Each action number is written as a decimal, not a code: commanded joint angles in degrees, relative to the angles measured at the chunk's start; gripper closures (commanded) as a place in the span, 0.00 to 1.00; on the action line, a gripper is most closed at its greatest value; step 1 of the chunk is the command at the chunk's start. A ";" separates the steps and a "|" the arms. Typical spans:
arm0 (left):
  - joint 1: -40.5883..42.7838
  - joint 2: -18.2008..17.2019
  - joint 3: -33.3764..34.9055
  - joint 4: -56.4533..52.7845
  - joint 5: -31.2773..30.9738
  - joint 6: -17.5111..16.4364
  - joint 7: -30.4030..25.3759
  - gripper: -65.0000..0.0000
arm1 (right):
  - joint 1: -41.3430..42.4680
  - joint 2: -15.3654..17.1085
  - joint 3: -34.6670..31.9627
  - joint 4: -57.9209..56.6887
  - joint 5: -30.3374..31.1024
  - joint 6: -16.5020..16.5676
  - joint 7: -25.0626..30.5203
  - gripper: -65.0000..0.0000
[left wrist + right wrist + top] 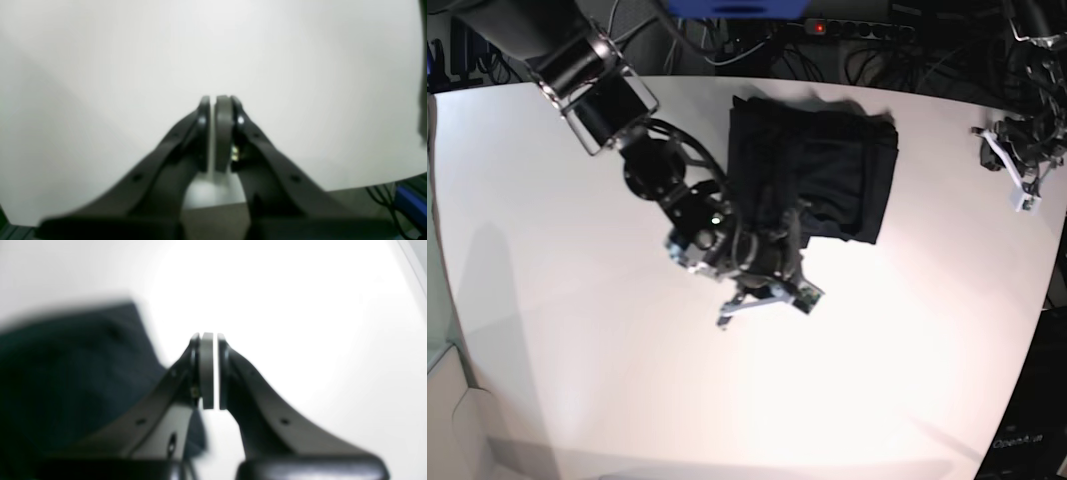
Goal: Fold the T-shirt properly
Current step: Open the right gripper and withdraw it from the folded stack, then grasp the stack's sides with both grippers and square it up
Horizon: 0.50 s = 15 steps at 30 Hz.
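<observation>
White surface (577,350) under bright light, right pincer (212,370) with pads nearly together, holding nothing, folded black T-shirt (66,373) lying just to its left, left pincer (213,133) likewise narrow and empty over bare surface

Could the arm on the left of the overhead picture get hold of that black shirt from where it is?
Probably yes: the right gripper, shut and empty, hangs right beside the T-shirt with only bare table around.

The black T-shirt (822,175) lies folded into a rough, slightly rumpled rectangle at the far middle of the white tabletop (907,340), flat, its near-left corner hidden.
</observation>
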 commanded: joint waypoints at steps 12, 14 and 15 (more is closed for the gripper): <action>-0.92 0.99 15.03 10.79 -0.51 0.07 -0.15 0.94 | -6.29 8.25 8.96 0.70 0.67 0.06 8.81 1.00; -1.71 2.04 16.70 12.20 0.02 0.07 1.96 0.94 | -7.87 8.25 9.22 0.53 0.67 0.06 9.69 1.00; -2.50 2.74 17.58 12.64 0.90 0.07 3.01 0.94 | -8.66 8.25 9.22 0.44 0.67 0.06 9.95 1.00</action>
